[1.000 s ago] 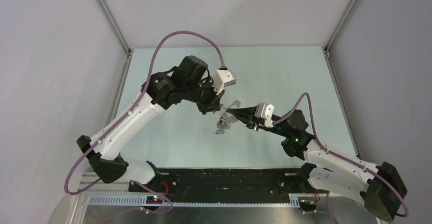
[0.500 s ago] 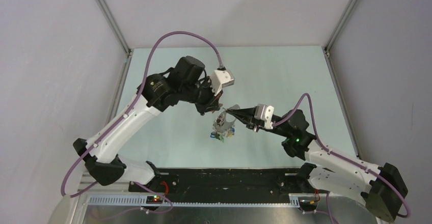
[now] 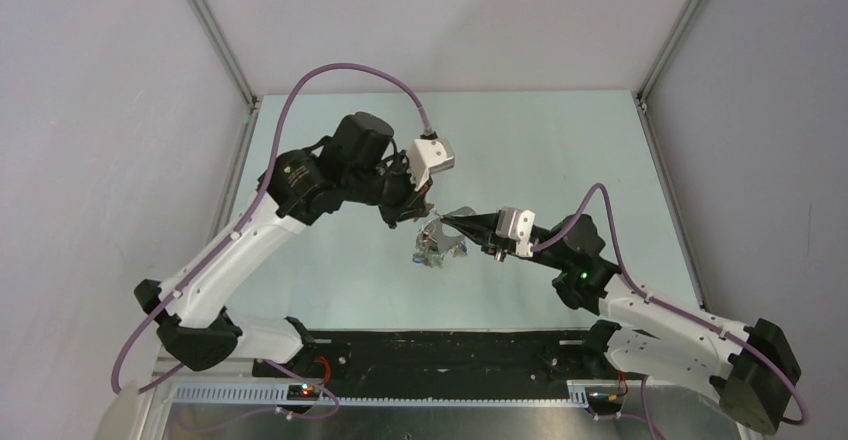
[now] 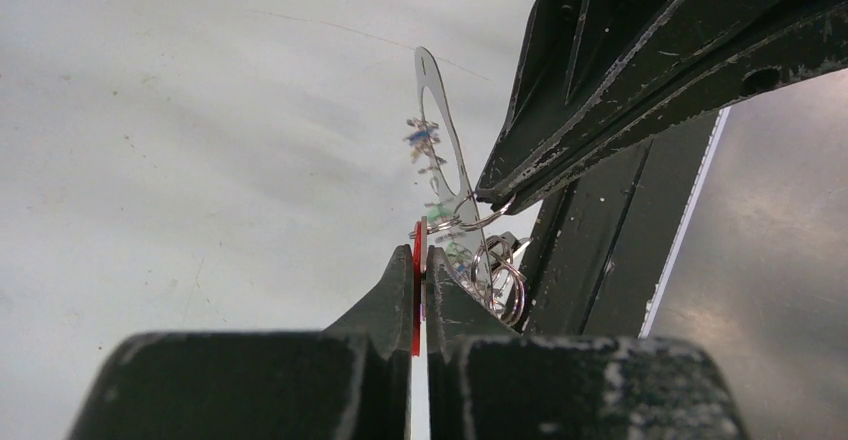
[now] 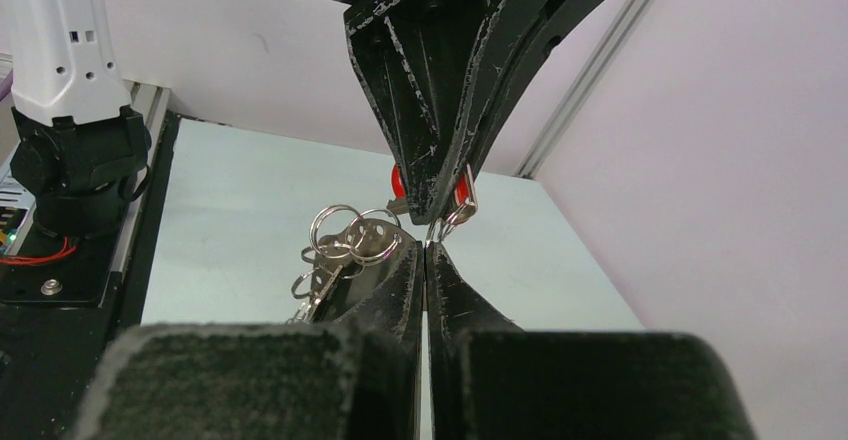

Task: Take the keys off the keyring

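The keyring (image 3: 459,209) is held in the air over the middle of the table; in the left wrist view it (image 4: 441,130) shows edge-on as a thin grey oval hoop. The keys (image 3: 434,248) hang below it with small split rings (image 5: 345,232). My left gripper (image 3: 419,216) (image 4: 421,256) is shut on a red key head (image 4: 417,285), which also shows in the right wrist view (image 5: 462,190). My right gripper (image 3: 447,221) (image 5: 427,248) is shut on a thin wire loop of the keyring, tip to tip with the left fingers (image 5: 440,90).
The pale green table (image 3: 330,260) lies below both grippers. A black base strip (image 3: 440,352) runs along the near edge. Grey walls and metal frame posts (image 3: 215,35) enclose the back and sides.
The left arm has drawn a little to the left and its wrist has shifted. The hanging bunch of keys swung down and back. The right arm has barely moved.
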Action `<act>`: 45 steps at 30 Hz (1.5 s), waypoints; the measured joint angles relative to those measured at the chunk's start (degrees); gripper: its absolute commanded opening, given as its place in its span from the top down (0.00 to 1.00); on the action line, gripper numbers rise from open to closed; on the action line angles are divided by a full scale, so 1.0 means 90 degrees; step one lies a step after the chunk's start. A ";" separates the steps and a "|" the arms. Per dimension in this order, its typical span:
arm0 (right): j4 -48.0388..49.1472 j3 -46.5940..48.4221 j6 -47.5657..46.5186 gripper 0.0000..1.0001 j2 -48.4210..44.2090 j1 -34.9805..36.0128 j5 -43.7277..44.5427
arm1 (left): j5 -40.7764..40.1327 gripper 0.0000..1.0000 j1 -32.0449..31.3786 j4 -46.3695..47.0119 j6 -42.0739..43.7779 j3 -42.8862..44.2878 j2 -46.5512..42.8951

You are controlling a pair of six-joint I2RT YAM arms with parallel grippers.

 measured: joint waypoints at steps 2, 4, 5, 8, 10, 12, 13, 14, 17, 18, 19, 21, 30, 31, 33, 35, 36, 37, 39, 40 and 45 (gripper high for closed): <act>-0.0041 0.0032 -0.0027 1.00 0.0000 0.0022 0.0029 | -0.0005 1.00 0.0000 0.0015 0.0000 0.0000 -0.0012; -0.0129 0.0073 -0.0092 1.00 0.0000 0.0058 0.0080 | -0.0010 1.00 0.0000 0.0017 0.0000 0.0000 -0.0024; -0.0177 0.0095 -0.0126 1.00 0.0000 0.0075 0.0102 | -0.0015 1.00 0.0000 0.0015 0.0000 0.0000 -0.0029; -0.0372 0.0192 -0.0221 1.00 0.0029 0.0131 0.0192 | -0.0056 1.00 0.0000 0.0017 0.0000 0.0000 -0.0051; -0.0505 0.0296 -0.0250 1.00 0.0090 0.0155 0.0245 | -0.0097 1.00 0.0000 0.0019 0.0000 0.0000 -0.0083; -0.0624 0.0379 -0.0274 1.00 0.0143 0.0175 0.0306 | -0.0153 1.00 -0.0005 0.0027 0.0005 0.0000 -0.0112; -0.0658 0.0408 -0.0282 1.00 0.0175 0.0182 0.0323 | -0.0177 1.00 -0.0015 0.0034 0.0007 0.0000 -0.0124; -0.0699 0.0440 -0.0282 1.00 0.0209 0.0189 0.0347 | -0.0189 1.00 -0.0029 0.0039 0.0012 0.0000 -0.0136; -0.0782 0.0517 -0.0274 1.00 0.0301 0.0199 0.0396 | -0.0333 1.00 -0.0119 0.0051 0.0061 0.0000 -0.0151; -0.0833 0.0556 -0.0260 1.00 0.0333 0.0204 0.0413 | -0.0396 1.00 -0.0153 0.0056 0.0080 0.0000 -0.0153; -0.0891 0.0597 -0.0243 1.00 0.0369 0.0209 0.0437 | -0.0469 1.00 -0.0185 0.0058 0.0109 0.0000 -0.0151; -0.1013 0.0695 -0.0182 1.00 0.0444 0.0216 0.0491 | -0.0576 1.00 -0.0243 0.0058 0.0138 0.0000 -0.0151; -0.1753 0.1486 0.0648 1.00 0.1061 0.0182 0.0809 | -0.0988 1.00 -0.0364 0.0053 0.0287 -0.0002 -0.0151; -0.1804 0.1571 0.0826 0.99 0.1134 0.0160 0.0821 | -0.1030 1.00 -0.0369 0.0056 0.0294 -0.0005 -0.0151; -0.1865 0.1666 0.1151 0.87 0.1224 0.0102 0.0818 | -0.1115 1.00 -0.0372 0.0053 0.0330 -0.0017 -0.0151; -0.1904 0.1715 0.1479 0.76 0.1263 0.0041 0.0758 | -0.1175 1.00 -0.0376 0.0063 0.0345 -0.0029 -0.0151; -0.1921 0.1719 0.1569 0.74 0.1263 0.0022 0.0714 | -0.1178 1.00 -0.0384 0.0075 0.0350 -0.0039 -0.0151; -0.1953 0.1719 0.1615 0.69 0.1263 0.0010 0.0663 | -0.1180 1.00 -0.0393 0.0102 0.0362 -0.0051 -0.0151; -0.2023 0.1719 0.1620 0.62 0.1256 -0.0005 0.0571 | -0.1178 1.00 -0.0430 0.0109 0.0393 -0.0066 -0.0151; -0.2067 0.1719 0.1603 0.59 0.1246 -0.0017 0.0505 | -0.1175 1.00 -0.0444 0.0107 0.0398 -0.0070 -0.0151; -0.2142 0.1554 0.1299 0.50 0.0967 -0.0124 0.0041 | -0.1175 1.00 -0.0454 0.0109 0.0481 -0.0085 -0.0155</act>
